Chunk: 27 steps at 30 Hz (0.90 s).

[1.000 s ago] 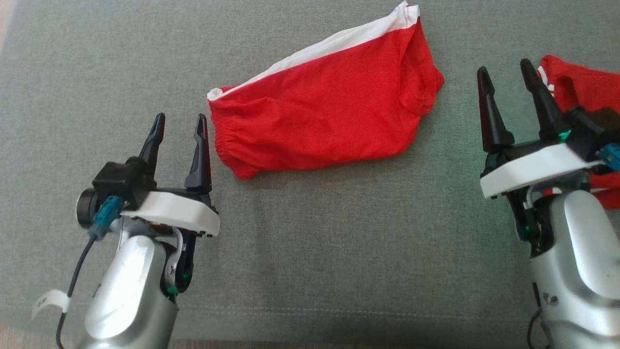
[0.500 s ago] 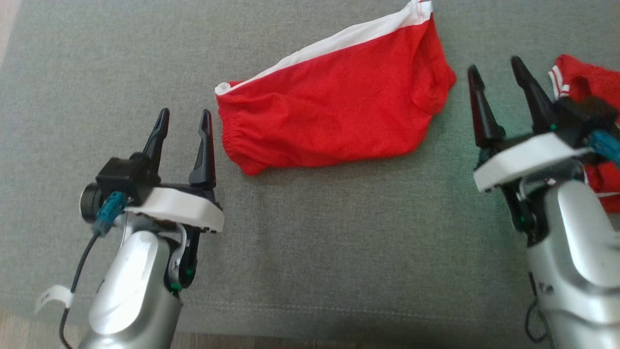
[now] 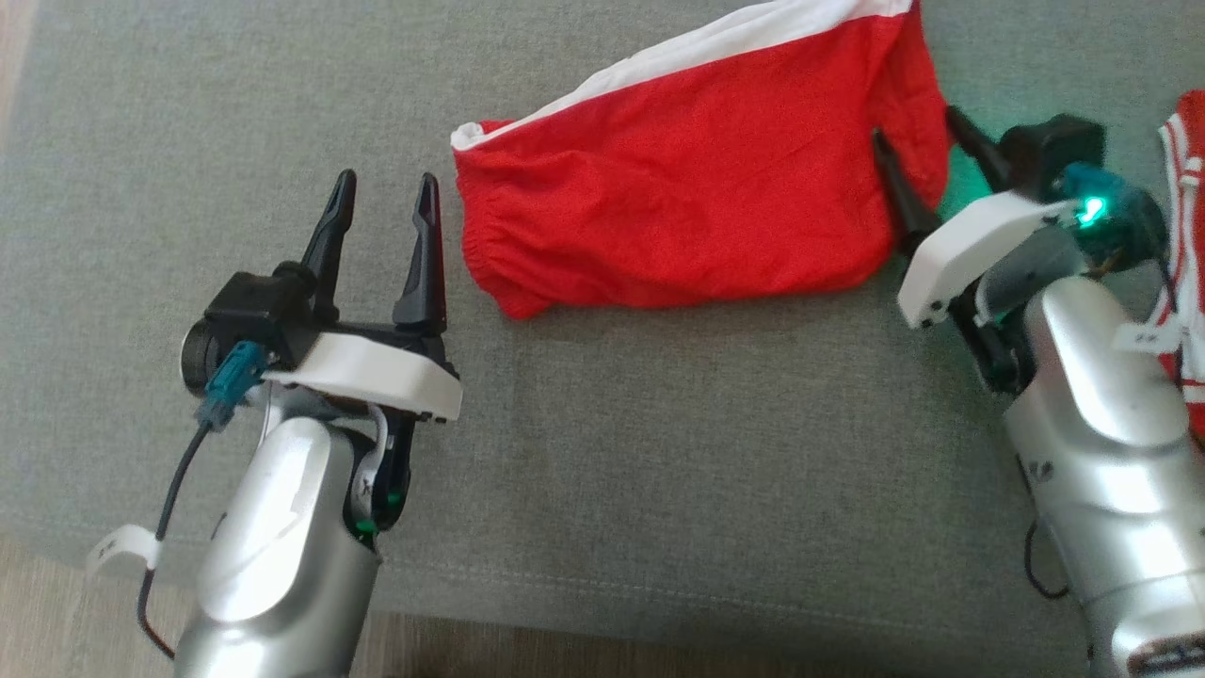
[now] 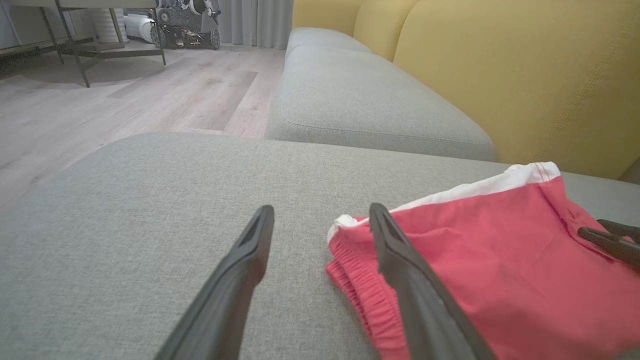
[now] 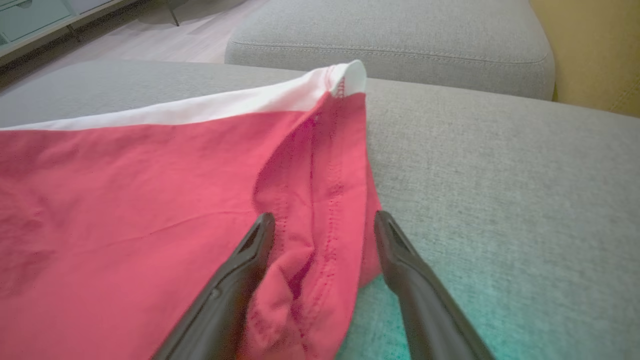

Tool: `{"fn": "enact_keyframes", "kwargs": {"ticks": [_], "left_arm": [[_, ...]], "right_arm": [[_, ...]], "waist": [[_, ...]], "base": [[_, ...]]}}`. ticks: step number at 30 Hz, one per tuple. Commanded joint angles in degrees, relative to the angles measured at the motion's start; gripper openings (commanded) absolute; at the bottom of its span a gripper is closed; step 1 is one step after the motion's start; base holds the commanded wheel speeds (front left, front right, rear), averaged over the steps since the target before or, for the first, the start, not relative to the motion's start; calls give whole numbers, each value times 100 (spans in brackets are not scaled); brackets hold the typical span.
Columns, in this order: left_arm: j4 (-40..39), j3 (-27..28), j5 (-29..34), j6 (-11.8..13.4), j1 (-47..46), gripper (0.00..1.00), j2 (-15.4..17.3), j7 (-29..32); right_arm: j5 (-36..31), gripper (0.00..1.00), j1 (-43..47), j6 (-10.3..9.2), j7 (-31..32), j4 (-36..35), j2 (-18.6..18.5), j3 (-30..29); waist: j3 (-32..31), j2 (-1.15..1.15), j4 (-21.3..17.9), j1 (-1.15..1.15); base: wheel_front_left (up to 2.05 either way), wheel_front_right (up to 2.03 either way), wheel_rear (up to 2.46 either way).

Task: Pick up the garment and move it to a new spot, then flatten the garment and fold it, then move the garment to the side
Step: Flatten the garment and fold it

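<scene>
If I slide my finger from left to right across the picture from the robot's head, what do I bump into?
First the left gripper, jaws open → red shorts → right gripper, jaws open around the shorts' edge → red and white cloth at the picture's right edge.

Soft, even indoor light falls on the grey woven sofa cushion [image 3: 659, 452], with no hard glare. The red mesh garment with a white band [image 3: 697, 207] casts a thin, faint shadow along its near edge. A green lamp [image 3: 1090, 209] on the right gripper [image 3: 916, 125] tints the fabric beside it teal. That gripper looks slightly smeared in the head view. In the wrist views red washes to pink, edges bend, and the near dark fingers [image 5: 225, 295] are soft
</scene>
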Motion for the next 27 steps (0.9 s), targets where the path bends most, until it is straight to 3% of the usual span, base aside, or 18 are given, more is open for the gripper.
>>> {"fn": "enact_keyframes", "kwargs": {"ticks": [1, 12, 14, 21, 27], "left_arm": [[-160, 191, 62, -33, -200, 100, 70, -30], [-135, 278, 158, -124, -269, 100, -25, -30], [-129, 298, 187, -134, -278, 100, -41, -30], [-99, 393, 265, -172, -241, 100, -56, -30], [-115, 456, 330, -194, -96, 100, -56, -30]], "right_arm": [[-53, 100, -220, -5, -72, -50, 30, 2], [13, 100, -701, -5, -21, 1204, 204, -278], [155, 0, -763, -5, 142, 1417, 274, -146], [434, 0, -712, -5, 5, 1419, 342, -89], [688, 0, -49, -5, -386, 904, 461, -317]], "waist": [[48, 0, 43, 0], [180, 0, 67, 0], [192, 0, 46, 0], [94, 0, -86, 0], [-124, 0, -284, 0]], "base": [[0, 0, 0], [0, 0, 0], [0, 0, 0], [0, 0, 0], [0, 0, 0]]}}
